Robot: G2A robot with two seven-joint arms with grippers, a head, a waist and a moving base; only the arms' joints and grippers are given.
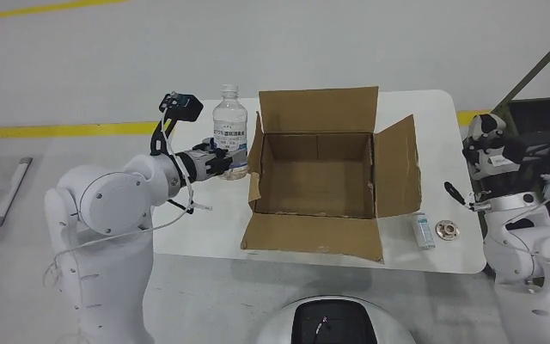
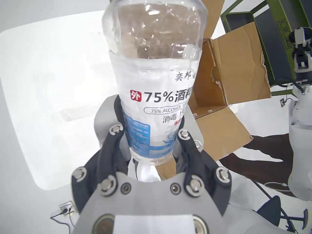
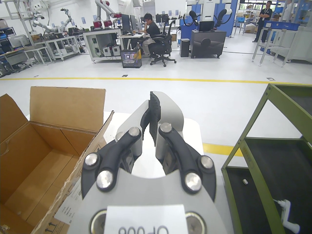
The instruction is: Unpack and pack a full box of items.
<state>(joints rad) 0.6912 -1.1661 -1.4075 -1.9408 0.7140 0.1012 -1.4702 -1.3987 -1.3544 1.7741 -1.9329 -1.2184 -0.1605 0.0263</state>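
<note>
Held left gripper (image 2: 152, 127) jaws clamped low on the bottle (image 1: 229, 120), right gripper (image 3: 153, 113) jaws closed empty; risked tipping it against the box (image 1: 318, 146) flap.

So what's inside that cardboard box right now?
The cardboard box looks empty: its bare brown floor shows from above. The strip just behind its near wall is hidden. The clear plastic bottle is outside, beside it, in the left gripper.
</note>
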